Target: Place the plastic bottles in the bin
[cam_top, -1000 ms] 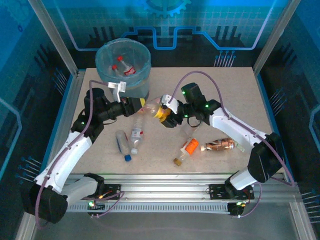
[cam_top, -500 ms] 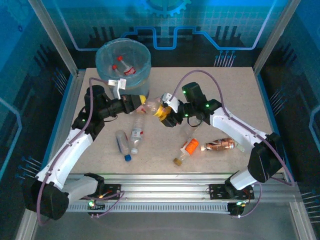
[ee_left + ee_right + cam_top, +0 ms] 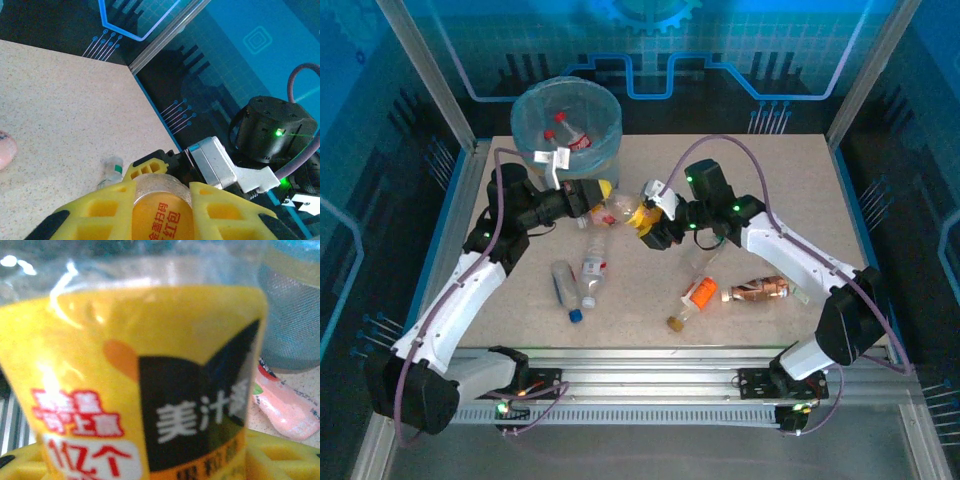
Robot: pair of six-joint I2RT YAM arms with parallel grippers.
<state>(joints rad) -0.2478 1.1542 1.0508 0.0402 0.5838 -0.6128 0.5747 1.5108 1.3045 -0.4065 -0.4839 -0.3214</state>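
- Yellow-labelled bottle (image 3: 622, 210), between both arms, has shifted up toward the bin (image 3: 532, 140).
- Left gripper (image 3: 599, 200) is opening at its orange cap end.
- Right gripper (image 3: 643, 218) grips the label end.
- Handover looks under way.

One bin (image 3: 605, 160), nine bottles (image 3: 761, 291) (two inside it).

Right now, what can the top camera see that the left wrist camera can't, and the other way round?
Top view: the bin with bottles inside, plus loose bottles lying on the table. Left wrist view: red writing on the held bottle, close up between the fingers of the left gripper. Both: that bottle, the right gripper and the table.
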